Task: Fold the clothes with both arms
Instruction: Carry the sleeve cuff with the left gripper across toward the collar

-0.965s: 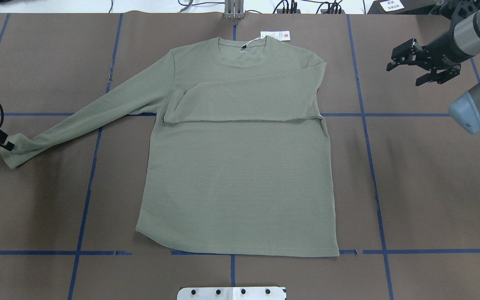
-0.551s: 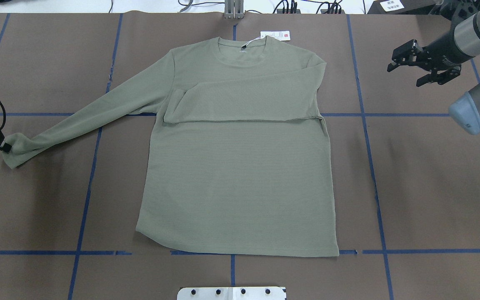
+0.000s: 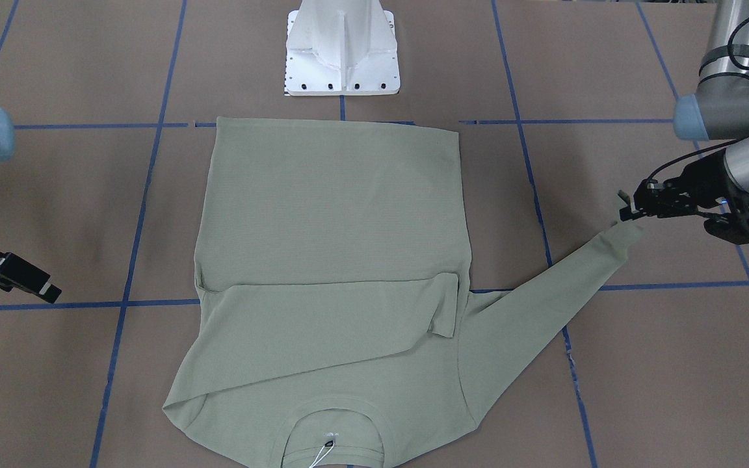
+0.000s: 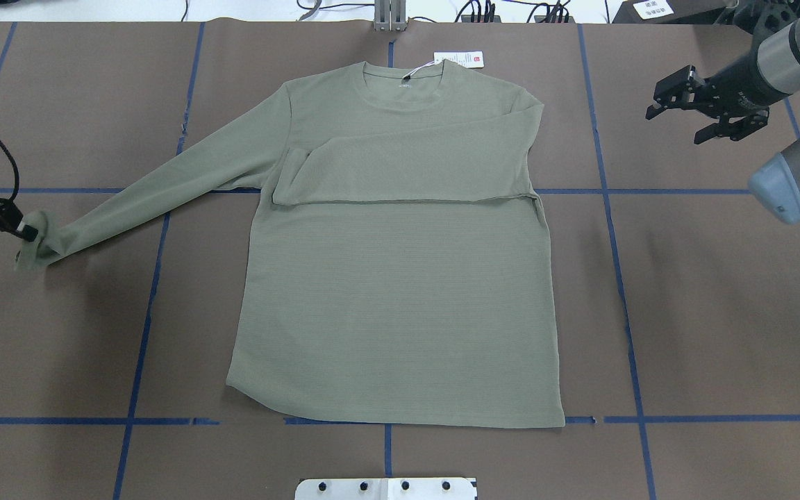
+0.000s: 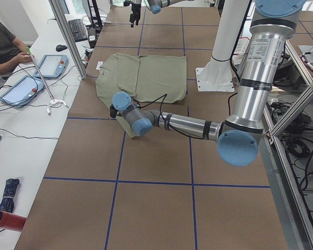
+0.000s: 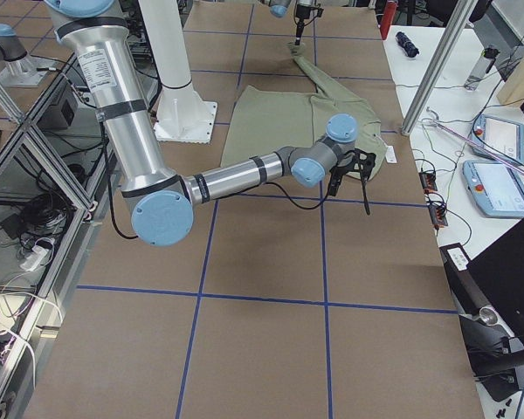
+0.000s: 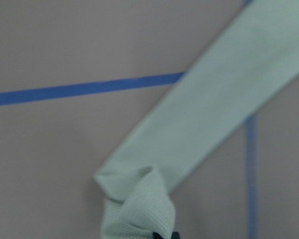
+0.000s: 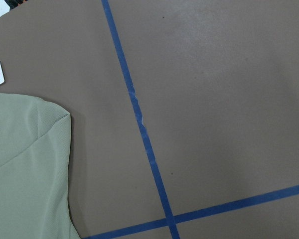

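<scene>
One shirt (image 4: 393, 278) lies flat on the table (image 4: 705, 312), roughly central. In the overhead view its long axis runs from 12 to 6 o'clock, with the collar (image 4: 407, 82) at 12 and the hem at 6. It has two sleeves. One sleeve (image 4: 407, 170) is folded across the chest, its cuff end pointing to 9 o'clock. The other sleeve (image 4: 157, 189) stretches straight out towards 8 o'clock, crossing a blue tape line (image 4: 164, 229). One white hang tag (image 4: 458, 60) lies on the table just beyond the collar, at 12 o'clock. Two grippers are in view. The left gripper (image 4: 23, 231) is closed on the cuff (image 4: 37, 239) of the outstretched sleeve, and the cloth there is bunched and lifted off the table. The right gripper (image 4: 674, 123) stands with its jaws spread wide and holds nothing. It sits at 2 o'clock over bare table, well apart from the shirt. The left wrist view is blurred and shows only a dark tip at its lower edge beneath the crumpled cuff. The front-facing view cuts off the collar's outer rim and the tag.
</scene>
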### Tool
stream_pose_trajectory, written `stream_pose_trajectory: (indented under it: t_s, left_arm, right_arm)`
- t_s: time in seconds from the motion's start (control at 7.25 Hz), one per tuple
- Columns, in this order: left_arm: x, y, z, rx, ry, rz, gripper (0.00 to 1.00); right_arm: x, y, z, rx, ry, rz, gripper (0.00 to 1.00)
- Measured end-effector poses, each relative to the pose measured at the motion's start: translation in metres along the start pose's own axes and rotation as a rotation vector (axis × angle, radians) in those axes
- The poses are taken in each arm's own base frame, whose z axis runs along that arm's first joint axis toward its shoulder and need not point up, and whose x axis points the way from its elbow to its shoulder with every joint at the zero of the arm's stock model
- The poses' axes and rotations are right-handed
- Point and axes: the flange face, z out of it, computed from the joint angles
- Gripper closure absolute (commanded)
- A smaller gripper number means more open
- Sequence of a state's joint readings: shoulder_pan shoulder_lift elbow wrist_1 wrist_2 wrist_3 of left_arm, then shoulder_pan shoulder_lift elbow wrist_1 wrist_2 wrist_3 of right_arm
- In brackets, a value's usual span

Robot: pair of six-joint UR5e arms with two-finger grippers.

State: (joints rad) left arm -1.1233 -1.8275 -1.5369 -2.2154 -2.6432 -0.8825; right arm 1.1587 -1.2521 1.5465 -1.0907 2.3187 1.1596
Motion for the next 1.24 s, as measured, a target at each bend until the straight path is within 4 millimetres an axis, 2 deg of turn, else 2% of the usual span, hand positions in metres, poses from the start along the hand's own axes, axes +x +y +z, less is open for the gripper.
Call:
stream_pose_trajectory:
  t_s: [0.14,0.41,0.55,0.69,0.83,0.96,1.1,1.24]
  left_arm:
    - [0.084,-0.022,0.014,0.015,0.036,-0.041,1.0]
    - [0.244,-0.059,0.081,0.125,0.062,-0.117,1.0]
    - [0.313,-0.079,0.114,0.202,0.088,-0.152,1.0]
    - [0.37,-0.098,0.146,0.267,0.121,-0.184,1.0]
    - [0.418,-0.11,0.179,0.329,0.145,-0.206,1.0]
    - [0.448,-0.108,0.211,0.382,0.158,-0.219,0.96]
    - [0.47,-0.104,0.24,0.426,0.173,-0.241,0.79]
    - [0.488,-0.103,0.266,0.462,0.187,-0.264,0.29]
  right_arm:
    - [0.005,-0.007,-0.009,0.015,-0.003,-0.016,0.0]
    - [0.023,-0.022,-0.026,0.043,0.0,-0.074,0.0]
    - [0.032,-0.029,-0.036,0.061,0.003,-0.083,0.0]
    - [0.039,-0.035,-0.045,0.076,0.002,-0.08,0.0]
    - [0.046,-0.039,-0.052,0.084,0.0,-0.074,0.0]
    - [0.053,-0.04,-0.055,0.088,0.003,-0.071,0.0]
    - [0.059,-0.04,-0.056,0.09,0.007,-0.073,0.0]
    - [0.063,-0.04,-0.056,0.092,0.011,-0.077,0.0]
